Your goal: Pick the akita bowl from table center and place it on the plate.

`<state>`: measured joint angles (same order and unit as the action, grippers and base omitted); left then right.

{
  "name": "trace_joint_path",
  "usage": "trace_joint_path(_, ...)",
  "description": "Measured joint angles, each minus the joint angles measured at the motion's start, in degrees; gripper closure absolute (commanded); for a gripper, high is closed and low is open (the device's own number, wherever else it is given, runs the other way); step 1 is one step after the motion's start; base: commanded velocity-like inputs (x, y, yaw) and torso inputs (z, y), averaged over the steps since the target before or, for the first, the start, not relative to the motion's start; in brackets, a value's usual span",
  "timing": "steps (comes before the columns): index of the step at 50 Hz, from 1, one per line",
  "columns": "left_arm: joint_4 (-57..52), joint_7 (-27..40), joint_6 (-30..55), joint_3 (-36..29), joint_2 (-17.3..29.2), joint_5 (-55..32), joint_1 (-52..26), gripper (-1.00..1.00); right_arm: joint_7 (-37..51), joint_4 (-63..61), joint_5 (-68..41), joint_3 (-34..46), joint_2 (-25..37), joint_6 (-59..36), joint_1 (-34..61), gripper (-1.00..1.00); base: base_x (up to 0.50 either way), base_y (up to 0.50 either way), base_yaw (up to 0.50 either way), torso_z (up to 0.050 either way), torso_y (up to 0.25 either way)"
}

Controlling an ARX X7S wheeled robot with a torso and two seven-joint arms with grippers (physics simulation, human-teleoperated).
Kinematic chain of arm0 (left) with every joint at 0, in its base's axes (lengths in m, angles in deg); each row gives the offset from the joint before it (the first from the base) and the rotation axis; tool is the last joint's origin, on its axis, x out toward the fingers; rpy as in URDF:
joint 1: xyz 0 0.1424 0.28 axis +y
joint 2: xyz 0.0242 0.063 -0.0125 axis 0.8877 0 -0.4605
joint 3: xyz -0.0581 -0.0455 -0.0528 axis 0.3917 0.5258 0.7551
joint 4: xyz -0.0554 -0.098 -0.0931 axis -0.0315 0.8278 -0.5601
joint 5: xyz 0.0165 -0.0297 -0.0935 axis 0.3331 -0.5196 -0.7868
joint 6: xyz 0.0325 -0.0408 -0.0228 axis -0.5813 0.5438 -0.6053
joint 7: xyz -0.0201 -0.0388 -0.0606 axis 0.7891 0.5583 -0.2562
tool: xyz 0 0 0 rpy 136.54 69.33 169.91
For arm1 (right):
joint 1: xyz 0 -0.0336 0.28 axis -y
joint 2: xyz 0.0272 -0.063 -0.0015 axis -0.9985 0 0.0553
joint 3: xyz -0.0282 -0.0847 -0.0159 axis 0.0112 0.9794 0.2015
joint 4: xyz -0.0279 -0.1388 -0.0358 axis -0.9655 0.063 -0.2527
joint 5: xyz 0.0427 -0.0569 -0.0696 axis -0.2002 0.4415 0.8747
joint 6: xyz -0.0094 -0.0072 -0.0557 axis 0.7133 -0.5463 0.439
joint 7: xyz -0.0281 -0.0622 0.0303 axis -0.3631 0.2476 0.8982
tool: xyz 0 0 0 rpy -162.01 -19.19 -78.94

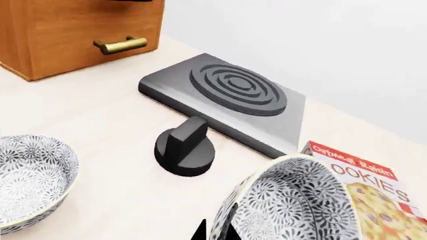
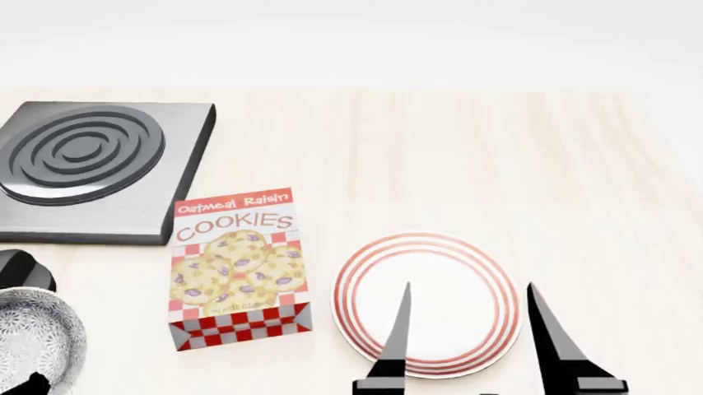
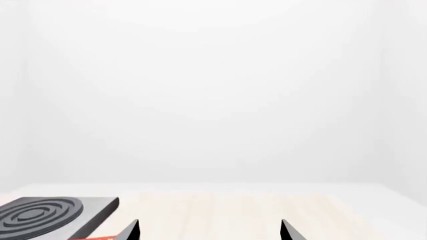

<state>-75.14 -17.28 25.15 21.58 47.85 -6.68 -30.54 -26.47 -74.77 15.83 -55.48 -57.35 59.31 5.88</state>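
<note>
Pale table [image 2: 462,156] carries two akita bowls [image 1: 30,175], one plate [image 2: 426,296].

R gripper [image 2: 470,325]: fingers spread wide apart, nothing between, tips pointing to 12 o'clock in head view, sitting at about 5 o'clock in frame. L gripper [image 2: 25,385]: only a dark sliver at 8 o'clock corner; jaw state can't tell.

Akita bowl [image 2: 33,341] cut by head view's edge; left gripper [image 1: 217,231] mostly out of frame.
</note>
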Motion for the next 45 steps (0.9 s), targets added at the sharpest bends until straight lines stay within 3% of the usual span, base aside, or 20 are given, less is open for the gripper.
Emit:
trace_joint_path(23,-14.37,-15.57,-15.35,-10.06,4.61,10.50,5.15,1.00,1.04,-3.75,-1.17,0.04,0.71,-2.67,1.34,-1.00,0.00,0.00,0.00,0.000,0.000)
trace_joint_path(45,-18.13,-23.44,-23.53,-17.92,9.02,21.78,7.10,1.00,-2.85,-11.86,-8.35,0.20,5.11,-6.64,2.87,-1.00,0.00,0.00,0.00,0.000,0.000)
